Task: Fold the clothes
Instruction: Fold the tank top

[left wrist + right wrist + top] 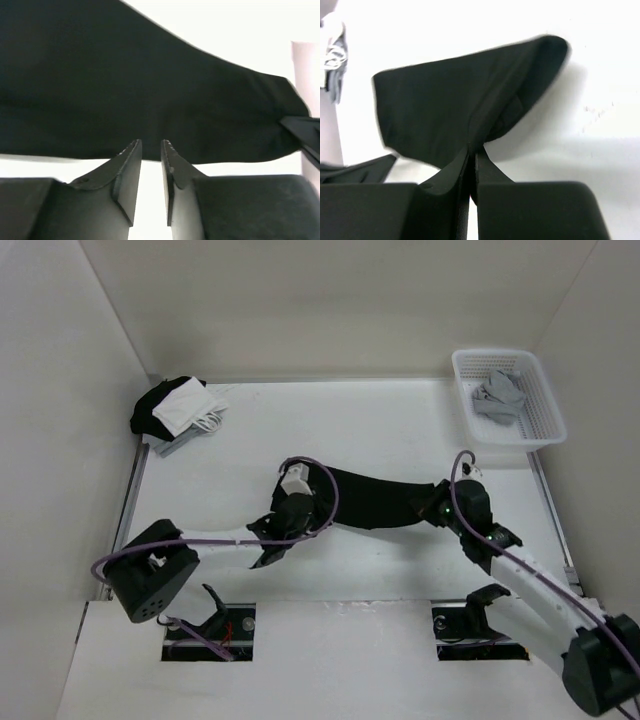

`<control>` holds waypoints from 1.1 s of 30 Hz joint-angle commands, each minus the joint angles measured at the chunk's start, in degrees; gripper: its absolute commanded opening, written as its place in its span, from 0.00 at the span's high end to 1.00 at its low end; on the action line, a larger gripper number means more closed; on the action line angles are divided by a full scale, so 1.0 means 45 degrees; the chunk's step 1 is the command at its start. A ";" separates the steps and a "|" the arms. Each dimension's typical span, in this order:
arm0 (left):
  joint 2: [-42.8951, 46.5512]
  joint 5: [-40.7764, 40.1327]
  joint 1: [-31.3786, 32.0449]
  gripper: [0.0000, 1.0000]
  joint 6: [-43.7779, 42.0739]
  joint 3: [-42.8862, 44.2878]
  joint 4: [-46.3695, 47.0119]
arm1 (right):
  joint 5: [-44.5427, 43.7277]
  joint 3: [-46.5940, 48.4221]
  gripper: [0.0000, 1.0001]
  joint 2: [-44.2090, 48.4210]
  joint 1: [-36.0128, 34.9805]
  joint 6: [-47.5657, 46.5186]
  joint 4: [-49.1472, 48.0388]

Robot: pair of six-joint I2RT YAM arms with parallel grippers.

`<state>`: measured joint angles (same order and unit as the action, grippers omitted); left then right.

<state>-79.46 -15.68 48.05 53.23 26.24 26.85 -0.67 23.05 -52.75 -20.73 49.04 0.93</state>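
Two ends of black T-shirt (385, 502), right claw (472, 149) clamped on one, left claw (151, 144) slightly apart at the other, basket (462, 390) and cloth bundle (180, 408) well apart behind.

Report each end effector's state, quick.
Left end effector: jaws slightly apart at the black T-shirt edge; grip cannot be told.
Right end effector: closed on the black T-shirt.

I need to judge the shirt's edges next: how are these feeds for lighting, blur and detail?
Top external: even light, sharp, but the black T-shirt reads as a flat dark band. Left wrist: table blown out white, cloth textureless. Right wrist: shirt outline smeared, soft shadow to its right.
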 commanded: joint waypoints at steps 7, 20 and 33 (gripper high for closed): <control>0.0718 -0.1572 0.1403 0.84 0.1217 -0.0669 0.2236 | -0.2426 0.1805 0.98 0.2214 -0.2231 -0.0349 0.4498; 0.9665 -0.0911 -0.2053 0.81 0.1022 -0.3701 -0.2624 | -0.4305 1.0983 0.96 -0.7038 -0.6749 -0.2867 0.6550; 1.0431 0.2057 -0.5628 0.77 0.0964 -0.4171 -0.2803 | -0.3505 1.8123 0.45 -1.3847 -0.7355 -0.3320 0.6849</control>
<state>-32.71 -11.03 24.95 57.54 7.33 12.71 -16.86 101.58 -117.64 -53.43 33.34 33.28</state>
